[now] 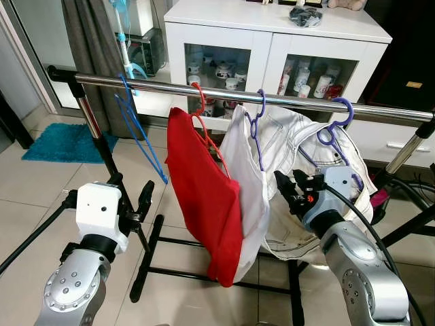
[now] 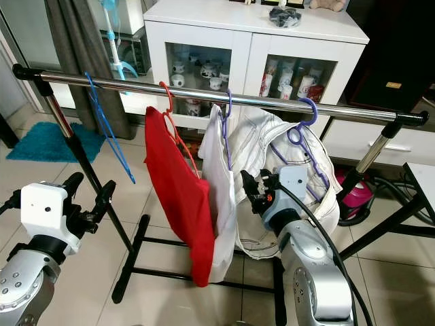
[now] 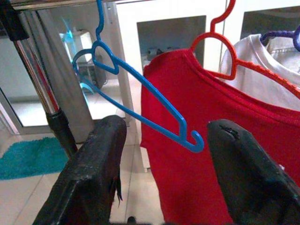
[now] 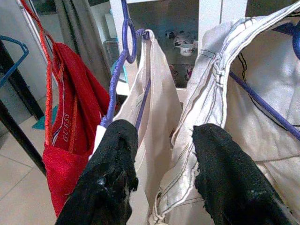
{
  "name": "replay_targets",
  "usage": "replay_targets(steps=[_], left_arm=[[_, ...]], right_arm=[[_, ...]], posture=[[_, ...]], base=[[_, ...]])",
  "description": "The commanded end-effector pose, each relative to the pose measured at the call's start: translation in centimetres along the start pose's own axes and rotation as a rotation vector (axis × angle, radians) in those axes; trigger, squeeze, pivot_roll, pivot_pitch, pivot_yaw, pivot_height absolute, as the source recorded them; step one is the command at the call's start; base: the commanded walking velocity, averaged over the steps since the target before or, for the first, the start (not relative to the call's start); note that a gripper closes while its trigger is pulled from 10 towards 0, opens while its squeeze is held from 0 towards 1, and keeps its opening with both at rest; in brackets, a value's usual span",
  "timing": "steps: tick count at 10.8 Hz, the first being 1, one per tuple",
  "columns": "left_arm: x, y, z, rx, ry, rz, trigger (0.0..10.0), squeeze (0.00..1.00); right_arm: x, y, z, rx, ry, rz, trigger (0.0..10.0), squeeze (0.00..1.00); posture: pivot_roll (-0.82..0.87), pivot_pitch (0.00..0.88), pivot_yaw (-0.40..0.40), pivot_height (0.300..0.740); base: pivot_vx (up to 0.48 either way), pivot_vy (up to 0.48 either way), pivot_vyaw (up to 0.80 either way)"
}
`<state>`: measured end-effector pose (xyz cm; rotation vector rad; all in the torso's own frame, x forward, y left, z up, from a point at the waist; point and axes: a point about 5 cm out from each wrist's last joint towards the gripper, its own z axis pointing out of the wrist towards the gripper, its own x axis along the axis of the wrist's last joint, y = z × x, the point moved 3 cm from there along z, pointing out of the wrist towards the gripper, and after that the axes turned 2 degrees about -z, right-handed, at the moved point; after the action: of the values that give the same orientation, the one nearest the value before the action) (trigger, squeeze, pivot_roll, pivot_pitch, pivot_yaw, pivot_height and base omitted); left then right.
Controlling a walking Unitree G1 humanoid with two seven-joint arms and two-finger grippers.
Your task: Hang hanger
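A chrome rail [image 1: 224,92] runs across the view at chest height. An empty blue hanger [image 1: 139,136] hangs by its hook near the rail's left end. To its right hang a red shirt [image 1: 204,197] on a red hanger, a white shirt [image 1: 248,183] on a purple hanger [image 1: 257,112], and a cream denim garment [image 1: 306,142] on another purple hanger [image 1: 336,125]. My left gripper [image 1: 107,197] is open and empty, low and left of the red shirt, pointing at the blue hanger [image 3: 154,112]. Also open and empty, my right gripper [image 1: 291,187] sits against the cream garment [image 4: 220,93].
A white cabinet [image 1: 272,41] with glass doors and cups stands behind the rail. The rack's black base bars [image 1: 146,261] lie on the tiled floor below the clothes. A teal rug [image 1: 61,139] lies at the left. Dark table legs [image 1: 421,224] stand at the right.
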<state>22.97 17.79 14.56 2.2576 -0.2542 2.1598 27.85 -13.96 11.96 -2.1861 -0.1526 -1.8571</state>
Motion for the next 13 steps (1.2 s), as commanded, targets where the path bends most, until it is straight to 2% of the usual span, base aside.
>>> replay_targets(steps=[1,2,3,4,5,7,8,9,10,11,12,13], left_arm=[[2.2,0.1,3.0,0.123,-0.039,-0.206,10.0,0.0],[2.1,-0.8,2.7,0.155,-0.039,-0.158,10.0,0.0],[2.1,-1.4,2.0,0.173,-0.029,-0.118,10.0,0.0],[2.1,-1.5,1.9,0.174,-0.028,-0.118,10.0,0.0],[2.3,-1.5,1.9,0.172,-0.023,-0.12,10.0,0.0],[2.8,-0.6,1.8,0.129,-0.047,-0.11,10.0,0.0],[3.0,-0.3,1.6,0.128,-0.038,-0.064,10.0,0.0],[3.0,-0.2,1.6,0.122,-0.033,-0.059,10.0,0.0],[2.9,0.0,1.4,0.115,-0.03,-0.053,10.0,0.0],[3.1,0.2,1.6,0.107,-0.037,-0.045,10.0,0.0],[3.2,0.4,1.5,0.102,-0.035,-0.044,10.0,0.0],[3.1,0.5,1.6,0.099,-0.035,-0.05,10.0,0.0]], right_arm=[[5.2,3.8,-3.3,-0.261,0.095,-0.09,10.0,0.0],[4.9,3.8,-2.6,-0.229,0.071,-0.108,10.0,0.0],[5.3,3.7,-1.6,-0.178,0.07,-0.122,10.0,0.0],[5.4,3.6,-1.6,-0.18,0.074,-0.126,10.0,0.0],[5.4,2.9,-1.3,-0.154,0.074,-0.088,10.0,0.0],[5.7,1.5,-1.2,-0.119,0.061,-0.025,10.0,0.0],[5.9,0.2,-1.0,-0.046,0.103,-0.075,10.0,0.0],[5.7,0.2,-1.0,-0.043,0.098,-0.062,10.0,0.0],[5.1,-0.3,-1.1,-0.014,0.107,0.074,10.0,0.0],[5.0,-0.5,-1.2,-0.021,0.126,0.088,10.0,0.0],[4.8,-0.7,-1.1,-0.009,0.109,0.059,10.0,0.0],[4.7,-0.9,-1.1,-0.004,0.117,0.09,10.0,0.0]], posture=[[-0.12,0.0,0.083,0.74],[-0.05,0.0,0.02,0.74],[-0.04,0.0,0.015,0.74],[-0.04,0.0,0.013,0.74],[-0.04,0.001,0.009,0.74],[-0.04,0.008,0.005,0.74],[-0.02,0.017,-0.014,0.74],[-0.02,0.021,-0.017,0.74],[-0.02,0.028,-0.016,0.74],[-0.02,0.034,-0.014,0.74],[-0.01,0.027,-0.007,0.74],[-0.01,0.025,-0.005,0.74]], base=[[0.0,0.0,0.0],[0.0,0.0,0.0],[0.0,0.0,0.0],[0.0,0.0,0.0],[0.0,0.0,0.0],[0.0,0.0,0.0],[0.0,0.0,0.0],[0.0,0.0,0.0],[0.0,0.0,0.0],[0.0,0.0,0.0],[0.0,0.0,0.0],[0.0,0.0,0.0]])
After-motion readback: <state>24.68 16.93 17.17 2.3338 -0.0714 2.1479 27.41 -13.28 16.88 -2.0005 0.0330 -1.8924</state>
